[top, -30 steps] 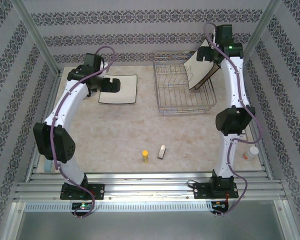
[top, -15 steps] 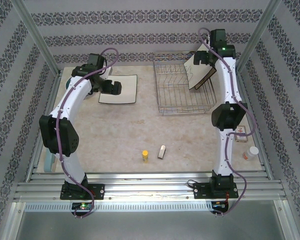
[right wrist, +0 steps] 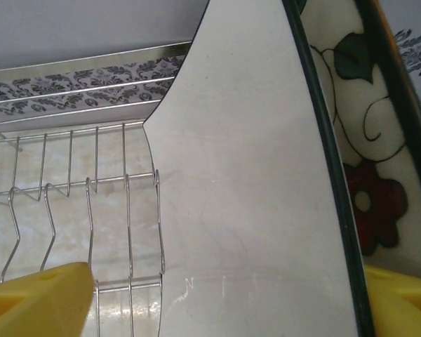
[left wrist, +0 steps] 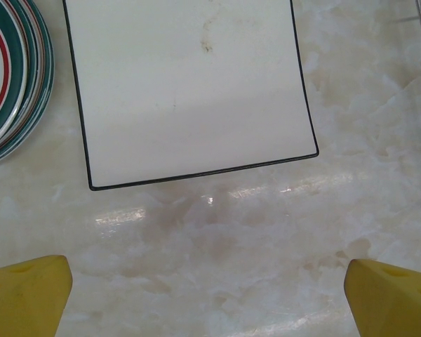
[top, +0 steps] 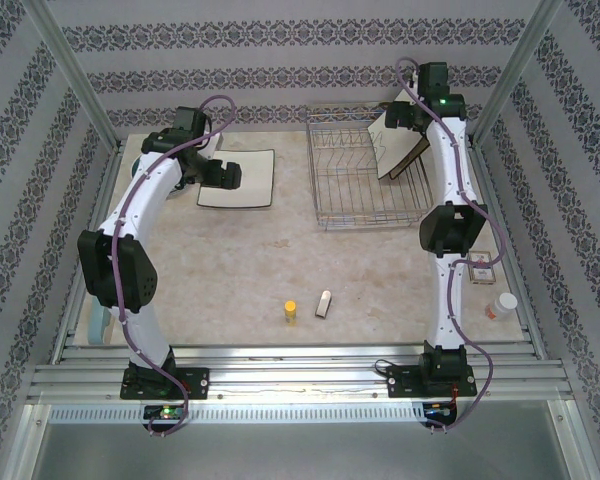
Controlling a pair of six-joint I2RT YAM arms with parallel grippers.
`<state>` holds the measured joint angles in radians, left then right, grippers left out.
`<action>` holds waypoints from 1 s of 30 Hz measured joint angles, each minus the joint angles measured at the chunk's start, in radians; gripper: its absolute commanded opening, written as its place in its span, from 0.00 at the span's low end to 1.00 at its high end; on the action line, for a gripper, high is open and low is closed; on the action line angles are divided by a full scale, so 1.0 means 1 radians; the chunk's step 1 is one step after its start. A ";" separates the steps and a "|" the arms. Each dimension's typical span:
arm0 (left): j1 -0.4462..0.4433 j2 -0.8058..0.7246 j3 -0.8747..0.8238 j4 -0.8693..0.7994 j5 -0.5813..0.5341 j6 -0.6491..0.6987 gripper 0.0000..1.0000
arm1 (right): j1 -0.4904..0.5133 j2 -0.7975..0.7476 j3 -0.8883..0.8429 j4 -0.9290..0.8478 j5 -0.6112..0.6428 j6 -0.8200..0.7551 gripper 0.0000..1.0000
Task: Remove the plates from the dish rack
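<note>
The dish rack (top: 365, 200) stands at the back right. A square plate (top: 393, 145) leans in its right end. My right gripper (top: 401, 117) is open at that plate's top edge. In the right wrist view the plate's white back (right wrist: 252, 210) lies between the yellow fingertips (right wrist: 35, 302), with a flowered plate face (right wrist: 368, 203) just behind and rack wires (right wrist: 91, 210) to the left. Another square plate (top: 248, 182) lies white back up at the back left. My left gripper (top: 224, 172) hovers open over it, holding nothing. Round ringed plates (left wrist: 7, 77) lie beside this plate (left wrist: 189, 84).
A small yellow bottle (top: 290, 311) and a pale stick-shaped object (top: 324, 303) lie near the table's middle front. An orange-and-clear bottle with a white cap (top: 500, 305) and a small box (top: 480, 263) sit by the right edge. Patterned walls close in the back and sides.
My right arm has pushed further back and its gripper has come down over the leaning plate's top edge, jaws starting to narrow. The left arm straightened a little; its gripper stays over the flat plate.
</note>
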<state>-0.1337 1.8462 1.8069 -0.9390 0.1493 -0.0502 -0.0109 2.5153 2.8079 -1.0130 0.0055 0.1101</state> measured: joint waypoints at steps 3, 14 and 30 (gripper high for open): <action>0.005 0.000 -0.001 0.001 0.000 0.002 1.00 | -0.001 0.013 0.000 0.018 0.002 0.010 0.70; 0.013 0.000 -0.011 0.004 0.000 0.003 1.00 | 0.002 0.016 -0.002 0.060 0.018 0.034 0.16; 0.028 0.000 -0.056 0.007 0.000 0.002 1.00 | 0.007 0.005 -0.012 0.072 0.020 0.040 0.00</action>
<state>-0.1059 1.8462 1.7512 -0.9321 0.1490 -0.0483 -0.0036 2.5206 2.7960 -0.9409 0.0254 0.1501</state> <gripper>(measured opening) 0.997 0.117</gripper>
